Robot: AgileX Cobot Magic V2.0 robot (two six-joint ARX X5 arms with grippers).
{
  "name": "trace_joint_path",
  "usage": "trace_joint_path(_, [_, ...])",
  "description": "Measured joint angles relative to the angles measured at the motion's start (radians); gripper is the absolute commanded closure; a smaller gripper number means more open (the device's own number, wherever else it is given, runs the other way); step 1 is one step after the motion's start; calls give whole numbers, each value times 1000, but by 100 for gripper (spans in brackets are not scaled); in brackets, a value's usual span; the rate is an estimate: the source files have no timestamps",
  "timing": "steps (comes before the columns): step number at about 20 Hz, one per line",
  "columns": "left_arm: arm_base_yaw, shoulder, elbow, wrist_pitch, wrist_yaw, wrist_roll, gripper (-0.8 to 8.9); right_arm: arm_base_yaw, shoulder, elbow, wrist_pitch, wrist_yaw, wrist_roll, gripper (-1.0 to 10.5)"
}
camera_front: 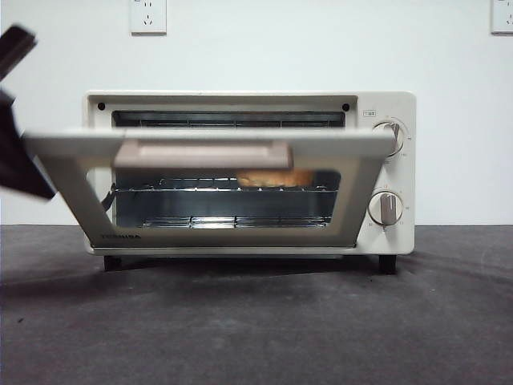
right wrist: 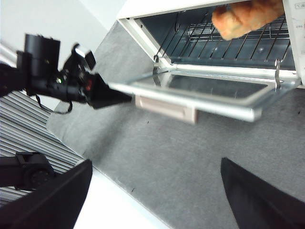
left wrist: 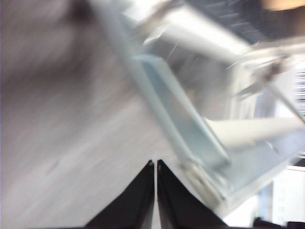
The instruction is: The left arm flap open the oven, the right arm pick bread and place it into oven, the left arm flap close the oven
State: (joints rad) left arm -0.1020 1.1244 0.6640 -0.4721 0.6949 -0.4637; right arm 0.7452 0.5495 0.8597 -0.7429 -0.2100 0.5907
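Note:
The cream-white oven (camera_front: 385,104) stands in the middle of the table with its glass door (camera_front: 208,144) about half way up, near level. The bread (camera_front: 272,178), golden-brown, lies on the wire rack inside, toward the knob side; the right wrist view also shows the bread (right wrist: 243,16) there. My left gripper (left wrist: 155,163) is shut, with nothing between its jaws, and its black wedge (right wrist: 112,95) touches the door's left end at the table's left side (camera_front: 20,164). My right gripper (right wrist: 156,164) hangs open in front of the oven, holding nothing, well back from the door handle (right wrist: 164,107).
Two round knobs (camera_front: 386,207) sit on the oven's right panel. A dark grey mat (camera_front: 256,321) covers the table in front of the oven. A white wall with sockets (camera_front: 148,16) is behind it.

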Motion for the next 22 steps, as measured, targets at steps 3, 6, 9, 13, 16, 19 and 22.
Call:
trace_joint_path(3, [-8, 0, 35, 45, 17, -22, 800, 0, 0, 0, 0, 0, -11, 518])
trace_joint_path(6, [-7, -1, 57, 106, 17, -55, 800, 0, 0, 0, 0, 0, -15, 518])
trace_joint_path(9, [-7, -1, 68, 185, 17, -92, 798, 0, 0, 0, 0, 0, -18, 518])
trace_joint_path(13, [-7, -2, 68, 325, 2, -154, 798, 0, 0, 0, 0, 0, -18, 518])
trace_joint_path(16, [-7, -2, 68, 408, -45, -194, 798, 0, 0, 0, 0, 0, -18, 518])
trace_joint_path(19, [-7, -2, 68, 429, -62, -208, 798, 0, 0, 0, 0, 0, -18, 518])
trace_joint_path(22, [-7, -3, 68, 431, 36, -208, 798, 0, 0, 0, -1, 0, -19, 743])
